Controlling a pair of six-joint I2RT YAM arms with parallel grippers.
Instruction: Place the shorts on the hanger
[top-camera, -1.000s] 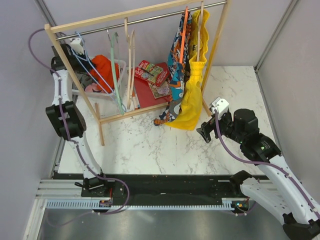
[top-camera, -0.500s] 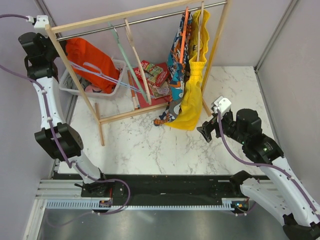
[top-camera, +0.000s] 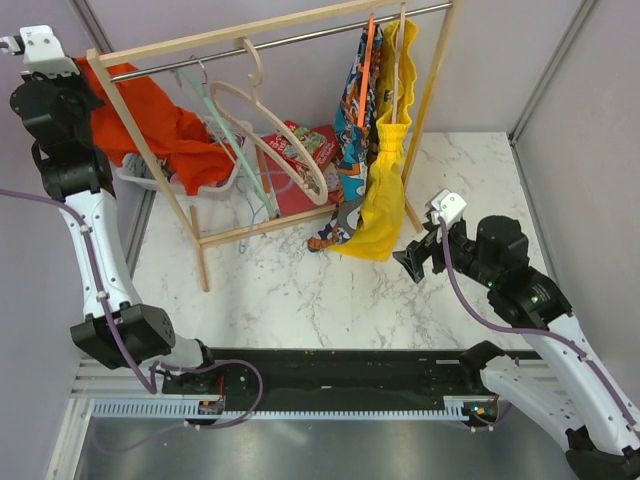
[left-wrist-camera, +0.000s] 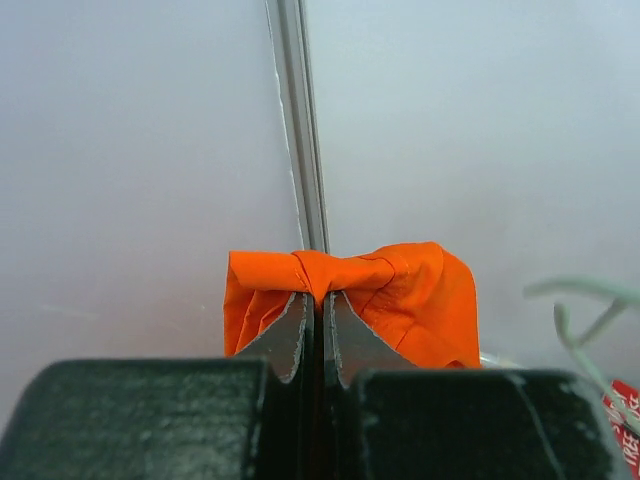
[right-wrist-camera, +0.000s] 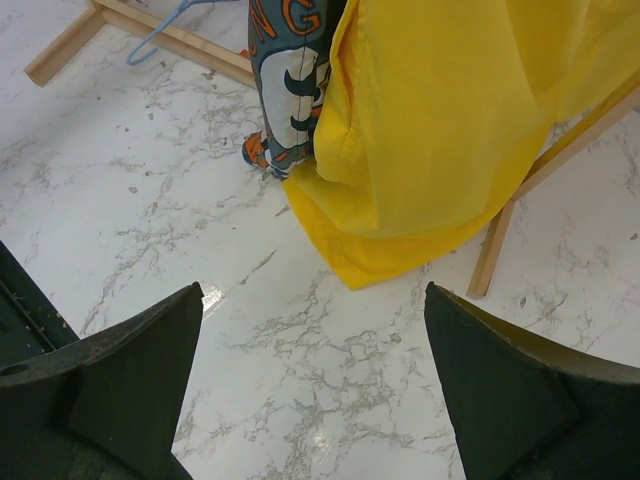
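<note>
Top external view: my left gripper (left-wrist-camera: 320, 298), clenched on the shorts (top-camera: 165, 130), holds them high over the table's (top-camera: 300, 290) far left corner, not yet on the hanger (right-wrist-camera: 160, 30); my right gripper (top-camera: 412, 262) gapes empty.

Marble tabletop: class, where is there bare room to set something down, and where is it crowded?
Bare marble lies between the wooden rack's foot rail and the arm bases, left of the open right gripper. Another free patch sits right of the yellow garment. Beneath the rack it is crowded: basket, shorts, hanging clothes.

Bunched orange-red shorts (top-camera: 150, 115) aloft
</note>
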